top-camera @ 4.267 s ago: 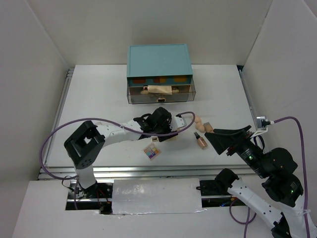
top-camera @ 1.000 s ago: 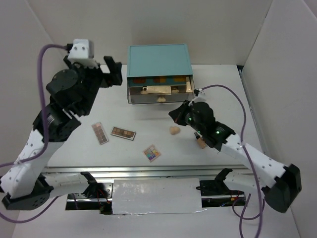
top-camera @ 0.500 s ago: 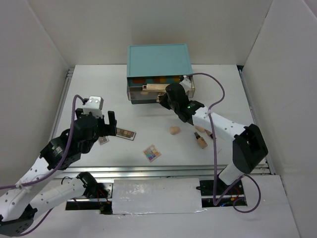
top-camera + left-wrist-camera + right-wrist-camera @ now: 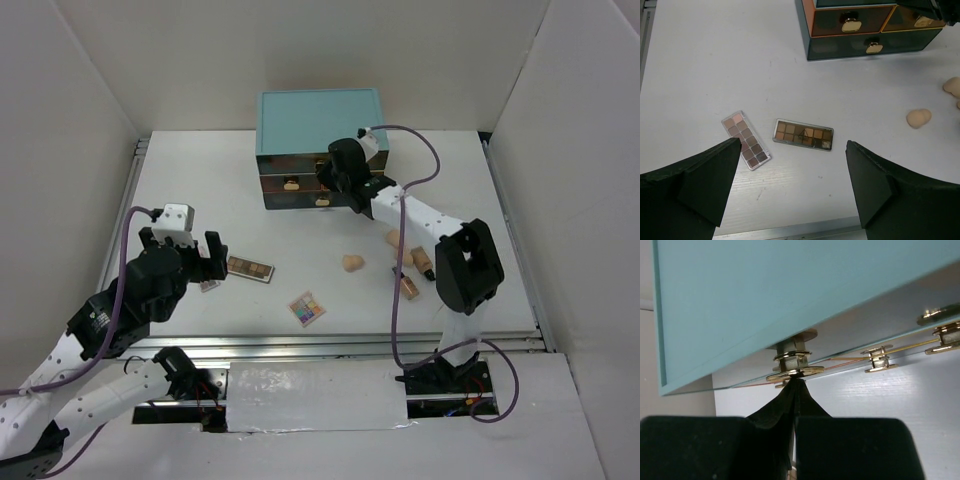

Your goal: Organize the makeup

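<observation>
1. Left gripper (image 4: 795,200) hangs over the near-left part of the table (image 4: 180,180), jaws spread wide, nothing held
2. I see two rectangular palettes below it, near each other but not touching: the pinkish palette (image 4: 746,139) lies tilted on the left, the brown palette (image 4: 803,135) to its right
3. Square multicolour palette (image 4: 308,308) lies nearer and further right
4. One peach sponge (image 4: 351,263) sits mid-table; a second sponge (image 4: 394,238) and the brownish bottle (image 4: 407,286) lie right of it, beside the right arm
5. Right gripper (image 4: 796,385) has its fingers pressed together on nothing, tips touching a gold knob (image 4: 794,371) on the teal chest (image 4: 320,125) at the far side
</observation>
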